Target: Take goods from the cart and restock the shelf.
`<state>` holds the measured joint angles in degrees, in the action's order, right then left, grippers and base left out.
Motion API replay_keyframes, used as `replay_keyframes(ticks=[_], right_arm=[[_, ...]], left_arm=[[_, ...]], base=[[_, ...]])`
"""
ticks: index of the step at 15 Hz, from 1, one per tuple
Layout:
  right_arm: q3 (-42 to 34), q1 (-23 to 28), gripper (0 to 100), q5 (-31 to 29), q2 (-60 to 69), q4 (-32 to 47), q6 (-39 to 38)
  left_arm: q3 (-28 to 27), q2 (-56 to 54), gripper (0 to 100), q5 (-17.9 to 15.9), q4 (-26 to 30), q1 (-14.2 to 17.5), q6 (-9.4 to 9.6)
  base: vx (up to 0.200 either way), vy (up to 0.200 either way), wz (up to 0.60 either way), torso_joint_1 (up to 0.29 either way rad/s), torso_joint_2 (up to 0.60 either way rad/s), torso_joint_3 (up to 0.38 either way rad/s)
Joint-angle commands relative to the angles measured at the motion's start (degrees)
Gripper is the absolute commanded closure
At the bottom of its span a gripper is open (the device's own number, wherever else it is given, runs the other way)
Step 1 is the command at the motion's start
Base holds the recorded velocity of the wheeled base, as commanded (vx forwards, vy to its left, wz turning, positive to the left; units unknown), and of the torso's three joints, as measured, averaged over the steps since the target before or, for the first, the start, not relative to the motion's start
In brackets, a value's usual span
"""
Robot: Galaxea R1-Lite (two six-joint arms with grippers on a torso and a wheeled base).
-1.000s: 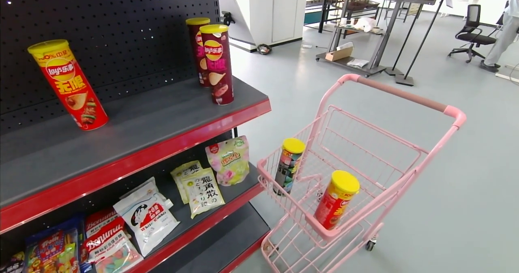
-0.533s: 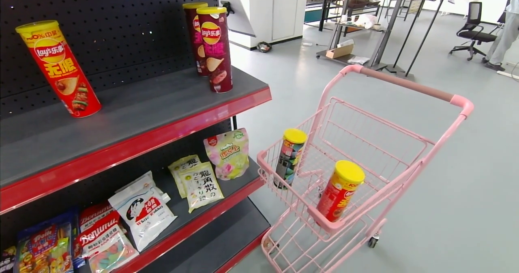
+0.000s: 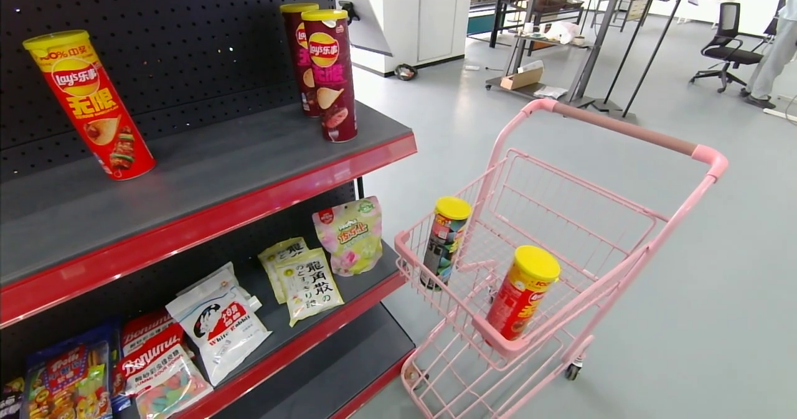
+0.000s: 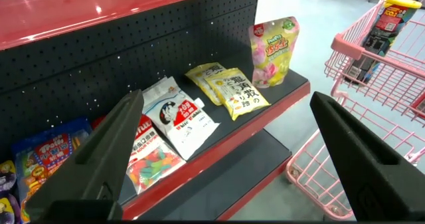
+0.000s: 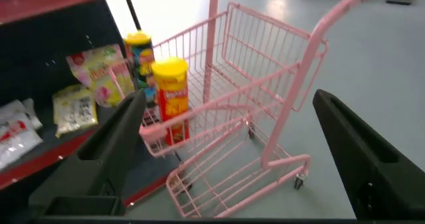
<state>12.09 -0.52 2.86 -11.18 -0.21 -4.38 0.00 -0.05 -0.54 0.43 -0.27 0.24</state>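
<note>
Our left gripper (image 4: 226,98) gapes wide before the snack bags (image 4: 179,121) on the lower shelf (image 4: 292,90); our right gripper (image 5: 227,96) gapes wide toward the pink cart (image 3: 622,128), where we see a red can (image 3: 520,301) and a dark can (image 3: 443,244) standing upright

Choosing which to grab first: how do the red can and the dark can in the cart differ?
The red can has a red body; the dark can is black with multicoloured print. The dark can stands in the corner of the cart nearest the shelf; the red can stands farther along the near rim. Both are upright tubes with yellow lids.
</note>
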Motion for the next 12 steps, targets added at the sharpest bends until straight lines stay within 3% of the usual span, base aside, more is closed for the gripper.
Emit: replay_keyframes(ticks=[1,2,4,5,7,9,12], right_arm=[[28.69,-1.41,0,5.40,-38.66,-1.55,-6.70],[26.49,-1.15,0,14.01,-48.06,-10.25,-6.61],[17.61,-1.59,0,18.49,-58.43,-24.31,-3.53],[9.79,-2.20,0,21.83,-67.40,-37.59,1.48],[2.41,-2.73,0,24.12,-81.55,-56.48,3.59],[1.62,-4.75,0,24.12,-89.90,-64.39,3.15],[2.41,-8.35,0,24.12,-95.87,-66.59,2.88]], left_arm=[[0.00,0.05,0,0.01,0.01,0.00,0.02],[0.00,0.05,0,0.01,0.01,0.00,0.02],[0.00,0.05,0,0.01,0.01,0.00,0.02],[0.00,0.05,0,0.01,0.01,0.00,0.02],[0.00,0.05,0,0.01,-0.08,0.00,0.02],[0.00,0.05,0,0.01,0.01,0.00,0.02],[0.00,0.05,0,0.01,0.01,0.00,0.02]], base=[[0.000,0.000,0.00,0.000,0.00,0.000],[0.000,0.000,0.00,0.000,0.00,0.000],[0.000,0.000,0.00,0.000,0.00,0.000],[0.000,0.000,0.00,0.000,0.00,0.000],[0.000,0.000,0.00,0.000,0.00,0.000],[0.000,0.000,0.00,0.000,0.00,0.000],[0.000,0.000,0.00,0.000,0.00,0.000]])
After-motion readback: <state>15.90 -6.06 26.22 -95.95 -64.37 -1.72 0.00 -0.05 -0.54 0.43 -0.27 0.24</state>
